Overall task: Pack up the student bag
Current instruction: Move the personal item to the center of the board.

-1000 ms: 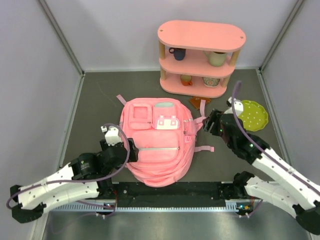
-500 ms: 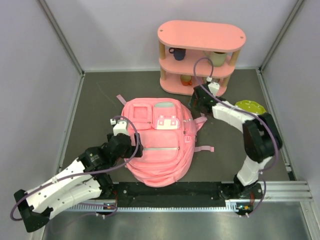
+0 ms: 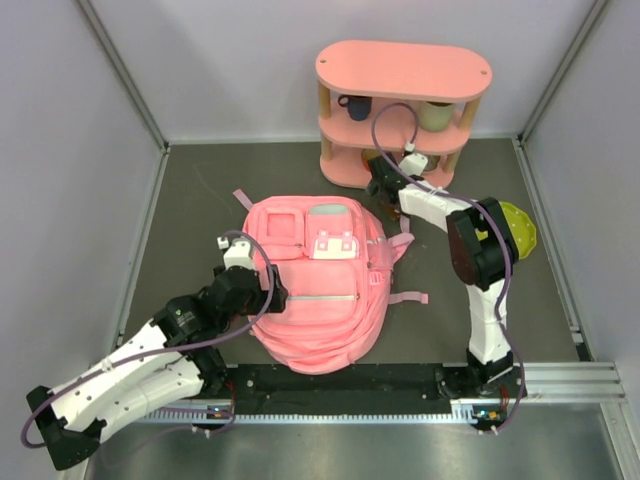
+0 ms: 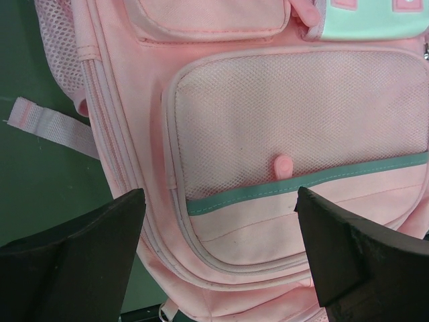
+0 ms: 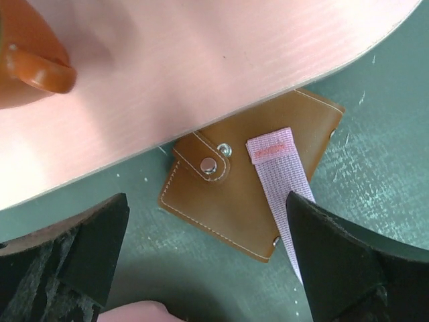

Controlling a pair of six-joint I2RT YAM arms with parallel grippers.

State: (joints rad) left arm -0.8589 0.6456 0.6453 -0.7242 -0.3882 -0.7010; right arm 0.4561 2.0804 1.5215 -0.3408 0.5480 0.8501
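The student bag point(image 3: 315, 290), a soft pink backpack, lies flat in the middle of the table with its front up. My left gripper point(image 3: 268, 290) hovers at the bag's left side. In the left wrist view it point(image 4: 218, 215) stands open above the mesh front pocket point(image 4: 295, 134) and teal trim, holding nothing. My right gripper point(image 3: 385, 188) reaches to the foot of the pink shelf. In the right wrist view it point(image 5: 208, 221) is open over a brown leather wallet point(image 5: 228, 201). The wallet lies on the table, half under the shelf's edge. A pink bag strap point(image 5: 278, 174) lies across it.
The rigid pink three-tier shelf point(image 3: 400, 70) stands at the back. It holds a dark blue mug point(image 3: 353, 106), a beige mug point(image 3: 432, 116) and an orange mug point(image 5: 27, 54). A green dotted plate point(image 3: 518, 232) lies at the right, partly behind my right arm. Grey walls close both sides.
My right arm has swung from the plate to the shelf's foot above the wallet, its jaws widening. My left gripper has edged forward along the bag's left side.
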